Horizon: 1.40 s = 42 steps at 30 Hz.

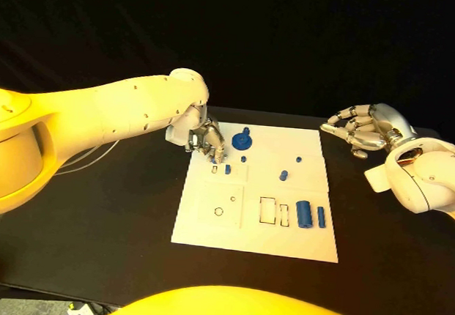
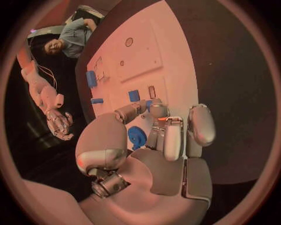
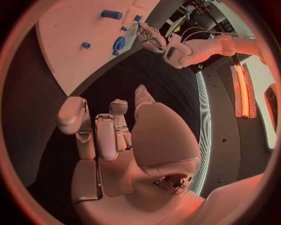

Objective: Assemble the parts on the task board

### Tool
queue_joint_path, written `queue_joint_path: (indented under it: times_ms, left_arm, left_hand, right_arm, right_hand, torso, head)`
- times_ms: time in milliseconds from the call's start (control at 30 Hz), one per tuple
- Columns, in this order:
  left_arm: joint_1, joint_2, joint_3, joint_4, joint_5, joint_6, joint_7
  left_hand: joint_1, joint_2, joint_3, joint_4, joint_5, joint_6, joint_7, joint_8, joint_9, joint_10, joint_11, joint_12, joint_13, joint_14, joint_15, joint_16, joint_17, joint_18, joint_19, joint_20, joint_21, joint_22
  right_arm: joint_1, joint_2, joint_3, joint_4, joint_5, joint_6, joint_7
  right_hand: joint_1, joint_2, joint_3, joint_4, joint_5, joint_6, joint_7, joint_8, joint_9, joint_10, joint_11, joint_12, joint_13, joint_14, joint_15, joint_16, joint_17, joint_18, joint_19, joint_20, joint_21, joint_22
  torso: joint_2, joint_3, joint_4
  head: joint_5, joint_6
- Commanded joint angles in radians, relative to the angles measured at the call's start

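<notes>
The fingers [image 1: 215, 151] of the left hand [image 1: 207, 139] point down at the far left part of the task board [image 1: 203, 222], their tips close together just above a small slot near the board's left edge; they seem to pinch a part there: the head view shows only the tips bunched over the white surface, but the left wrist view shows them curled forward with a small blue part between them. Just beside that hand, toward the board's middle, stands a round blue part with a knob [image 1: 242, 139], and in the left wrist view the same round piece [image 2: 136, 137] sits between the thumb and the other fingers, close to them, though contact cannot be judged. A small blue peg [image 1: 228, 169] lies just near the fingertips, and two more small blue pieces, one at [image 1: 283, 175] and a tiny one at [image 1: 298, 159], lie further toward the right side of the board. In the near right section a thick blue cylinder [image 1: 302, 213] and a slim blue bar [image 1: 320, 217] lie side by side next to two empty rectangular cut-outs [image 1: 268, 211]. The right hand [image 1: 363, 130] hovers off the board, over the black table [image 1: 390, 244] beyond the board's far right corner, its fingers [image 3: 96, 136] loosely curled inward and holding nothing, well apart from every part.
</notes>
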State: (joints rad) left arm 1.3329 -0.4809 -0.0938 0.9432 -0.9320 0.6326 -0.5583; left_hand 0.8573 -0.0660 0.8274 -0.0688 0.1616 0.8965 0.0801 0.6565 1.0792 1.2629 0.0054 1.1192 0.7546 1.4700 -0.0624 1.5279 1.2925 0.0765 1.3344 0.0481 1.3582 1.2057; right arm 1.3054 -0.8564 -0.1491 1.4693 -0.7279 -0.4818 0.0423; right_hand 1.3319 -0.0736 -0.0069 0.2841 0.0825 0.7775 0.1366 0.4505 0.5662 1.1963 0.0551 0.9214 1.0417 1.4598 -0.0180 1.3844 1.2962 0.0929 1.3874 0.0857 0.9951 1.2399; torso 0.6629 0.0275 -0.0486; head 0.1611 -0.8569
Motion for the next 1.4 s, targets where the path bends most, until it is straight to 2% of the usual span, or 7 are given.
queue_joint_path:
  times_ms: [33, 533, 900, 1400]
  left_arm:
    - [0.0, 0.002, -0.002, 0.0, -0.005, -0.002, 0.001]
    - [-0.001, -0.011, -0.003, 0.007, -0.002, -0.011, 0.003]
    - [0.002, -0.053, 0.011, 0.04, 0.034, 0.014, 0.004]
    - [0.006, -0.073, 0.014, 0.072, 0.076, 0.062, 0.0]
  left_hand:
    - [0.006, 0.047, 0.212, -0.016, 0.057, -0.019, -0.028, 0.023, 0.012, 0.004, -0.026, 0.02, 0.011, 0.082, -0.011, 0.009, 0.22, 0.007, 0.0, -0.008, 0.012, 0.015]
    - [0.007, 0.046, 0.212, -0.018, 0.057, -0.02, -0.028, 0.024, 0.014, 0.002, -0.026, 0.019, 0.008, 0.081, -0.011, 0.009, 0.22, 0.008, -0.001, -0.008, 0.011, 0.014]
    - [0.008, 0.045, 0.212, -0.022, 0.058, -0.02, -0.029, 0.024, 0.017, 0.004, -0.027, 0.022, 0.012, 0.083, -0.011, 0.012, 0.224, 0.007, 0.0, -0.008, 0.012, 0.016]
    - [0.01, 0.044, 0.213, -0.024, 0.06, -0.019, -0.029, 0.025, 0.019, 0.005, -0.027, 0.023, 0.013, 0.084, -0.011, 0.013, 0.227, 0.007, 0.001, -0.008, 0.013, 0.017]
  right_arm:
    - [-0.001, 0.0, 0.0, 0.001, -0.001, 0.003, 0.002]
    - [-0.001, 0.0, 0.0, 0.001, -0.001, 0.003, 0.002]
    - [-0.002, -0.002, 0.0, 0.0, -0.001, 0.003, 0.002]
    - [-0.002, -0.004, 0.0, 0.0, -0.001, 0.003, 0.001]
  right_hand:
    - [-0.008, 0.029, -0.041, 0.003, -0.008, 0.002, -0.005, -0.01, 0.014, -0.012, -0.006, -0.005, -0.006, 0.044, -0.007, -0.016, 0.026, 0.016, -0.004, -0.006, -0.012, -0.002]
    - [-0.008, 0.029, -0.041, 0.003, -0.008, 0.002, -0.005, -0.01, 0.014, -0.012, -0.006, -0.005, -0.006, 0.044, -0.007, -0.016, 0.026, 0.016, -0.004, -0.006, -0.012, -0.002]
    - [-0.008, 0.029, -0.041, 0.003, -0.008, 0.002, -0.005, -0.01, 0.014, -0.012, -0.006, -0.005, -0.006, 0.044, -0.007, -0.016, 0.026, 0.016, -0.004, -0.006, -0.012, -0.002]
    - [-0.008, 0.029, -0.041, 0.003, -0.008, 0.002, -0.005, -0.01, 0.014, -0.012, -0.006, -0.005, -0.006, 0.044, -0.007, -0.016, 0.026, 0.016, -0.004, -0.006, -0.012, -0.002]
  torso:
    - [0.0, 0.0001, -0.0001]
    - [0.0, 0.0002, -0.001]
    - [0.0, 0.0002, 0.001]
    - [0.0, 0.0005, 0.0004]
  head:
    - [0.0, 0.0]
    - [0.001, 0.002]
    - [-0.003, 0.002]
    - [-0.003, 0.001]
